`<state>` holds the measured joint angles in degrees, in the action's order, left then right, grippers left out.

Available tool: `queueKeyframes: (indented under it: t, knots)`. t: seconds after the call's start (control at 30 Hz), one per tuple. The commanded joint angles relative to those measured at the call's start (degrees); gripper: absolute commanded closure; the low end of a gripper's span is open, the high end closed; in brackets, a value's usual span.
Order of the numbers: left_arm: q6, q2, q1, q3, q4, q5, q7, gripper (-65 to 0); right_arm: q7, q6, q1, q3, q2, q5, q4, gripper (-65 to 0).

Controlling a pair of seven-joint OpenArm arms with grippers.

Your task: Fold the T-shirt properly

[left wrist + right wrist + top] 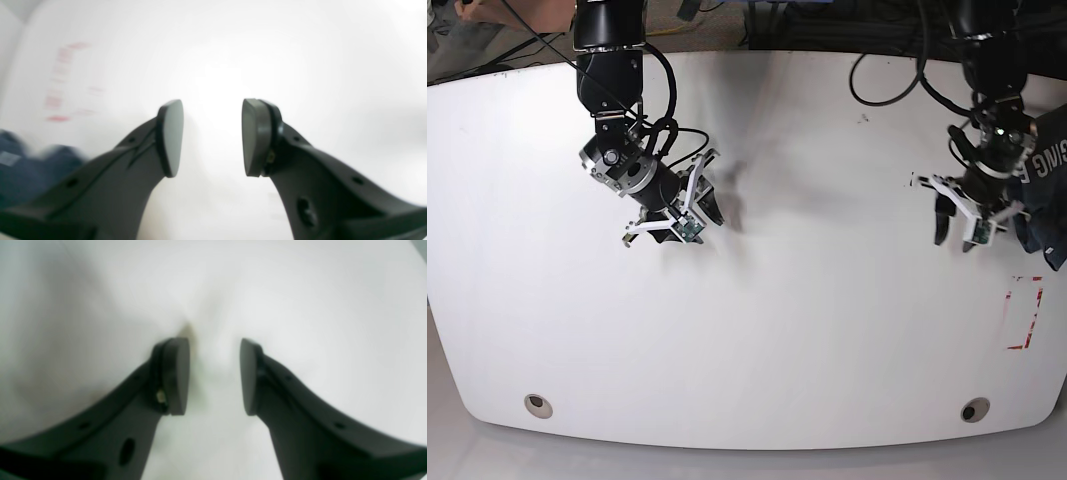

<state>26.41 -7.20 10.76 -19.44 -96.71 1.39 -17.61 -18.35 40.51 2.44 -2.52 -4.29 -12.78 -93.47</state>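
While the T-shirt lay bunched at the desk edge, nothing looked folded. Both the left pincer and right pincer hung parted, empty.

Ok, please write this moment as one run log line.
shirt: bunched at table edge, unfolded | left gripper: open, empty, beside shirt | right gripper: open, empty, far from shirt

The desk has a smooth white top with a faint sheen, taking soft shadows under the arms. Both the left gripper and the right gripper look like matt black moulded plastic, their flat pads a duller grey, perhaps rubbery. The T-shirt at the desk's edge is soft navy cloth, matt, with white print. Red tape marks look thin and flat.
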Motion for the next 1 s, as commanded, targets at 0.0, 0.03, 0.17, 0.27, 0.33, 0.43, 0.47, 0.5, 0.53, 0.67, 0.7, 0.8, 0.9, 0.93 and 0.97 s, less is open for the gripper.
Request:
queueKeyframes:
  t: [0.0,0.03,0.17,0.27,0.33,0.43,0.47,0.5,0.53,0.67,0.7,0.8,0.9,0.93,0.97]
  knots:
    - [-0.61,2.94,1.06,-0.47,-2.68,2.35,5.34,-25.8,6.44,-0.56,-0.72,-1.92,-0.41,1.39,1.38,-23.8]
    - [-0.61,4.70,2.11,-0.47,-3.03,3.49,7.19,-25.8,9.07,-1.70,-0.55,-2.27,-0.41,1.39,2.35,-23.8]
    - [-0.61,9.09,6.86,-0.29,-3.38,6.57,15.19,-25.7,17.69,-6.18,1.30,-2.71,-0.67,1.48,5.25,-23.8]
    - [-0.70,9.80,10.29,0.94,-3.38,7.27,19.85,-25.7,21.29,-8.03,3.85,-2.71,-1.82,1.57,5.25,-23.8]
    - [-0.70,9.88,12.31,1.38,-3.38,7.18,21.69,-25.7,22.79,-8.64,5.96,-3.06,-2.43,1.65,4.28,-23.8]
    - [-0.70,10.23,14.86,1.82,-3.12,7.01,21.25,-25.7,23.76,-8.56,10.09,-5.34,-2.52,4.56,2.09,-23.8]
    - [-0.70,11.11,15.57,1.82,-3.03,7.01,21.17,-25.7,23.67,-8.47,11.32,-5.96,-2.61,6.58,1.47,-23.8]
    - [-0.70,11.82,16.18,1.73,-3.03,7.01,21.17,-25.7,23.67,-8.38,12.55,-6.49,-2.69,8.42,0.94,-23.8]
    - [-0.70,12.43,17.06,1.55,-3.38,7.01,21.17,-25.7,23.67,-8.29,13.69,-6.75,-3.22,9.57,0.50,-23.8]
    - [-0.70,13.05,23.13,1.55,-8.66,7.01,21.17,-25.7,23.67,-8.73,20.64,-7.01,-5.24,13.96,-3.19,-23.8]
    - [-0.70,13.05,24.71,1.55,-10.15,6.92,21.17,-25.7,23.67,-8.73,22.49,-7.72,-5.33,15.02,-4.51,-23.8]
    - [-0.61,13.05,28.58,1.55,-13.05,6.92,21.17,-25.7,23.67,-8.73,27.06,-10.35,-5.07,17.39,-7.32,-23.8]
    - [-0.61,13.05,33.68,1.46,-14.55,6.66,21.17,-25.7,23.67,-8.73,32.24,-12.29,-5.07,19.85,-9.61,-23.8]
    - [-0.61,13.05,35.17,1.46,-14.72,6.22,21.17,-25.7,23.67,-8.73,33.65,-12.90,-5.07,20.64,-10.22,-23.8]
    - [-0.61,13.05,36.22,1.46,-14.72,5.43,21.17,-25.7,23.76,-8.73,34.71,-13.34,-5.07,21.43,-10.66,-23.8]
